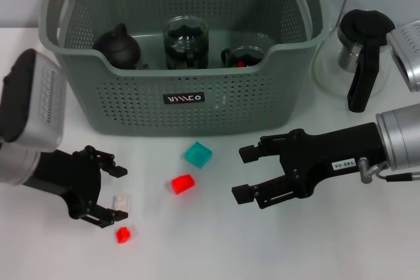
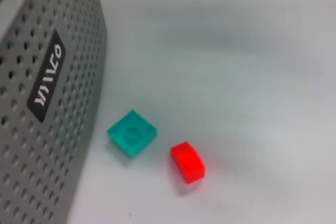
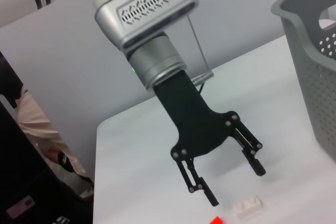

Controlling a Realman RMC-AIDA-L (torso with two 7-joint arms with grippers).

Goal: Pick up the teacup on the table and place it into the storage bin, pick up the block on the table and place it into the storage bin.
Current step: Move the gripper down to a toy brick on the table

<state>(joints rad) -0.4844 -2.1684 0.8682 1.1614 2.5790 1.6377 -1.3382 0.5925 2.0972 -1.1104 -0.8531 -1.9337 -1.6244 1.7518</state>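
Note:
The grey-green storage bin [image 1: 131, 93] stands at the back centre with a black label; its wall also shows in the left wrist view [image 2: 52, 129]. Inside it are a black teapot [image 1: 118, 47], a tall glass cup [image 1: 186, 42] and a low glass teacup [image 1: 244, 56]. A teal block [image 1: 197, 154], a red block [image 1: 182, 183], a small red block [image 1: 123, 235] and a pale clear block [image 1: 123, 201] lie in front of the bin. My left gripper [image 1: 113, 193] is open low at the table, with the pale block on the table just beyond its fingertips. My right gripper [image 1: 241, 174] is open and empty, to the right of the blocks.
A glass pot with a black lid and handle [image 1: 361, 44] stands at the right of the bin. The left wrist view shows the teal block [image 2: 132, 132] and red block [image 2: 187, 162] near the bin wall. The right wrist view shows the left gripper [image 3: 235, 186] and pale block [image 3: 247, 206].

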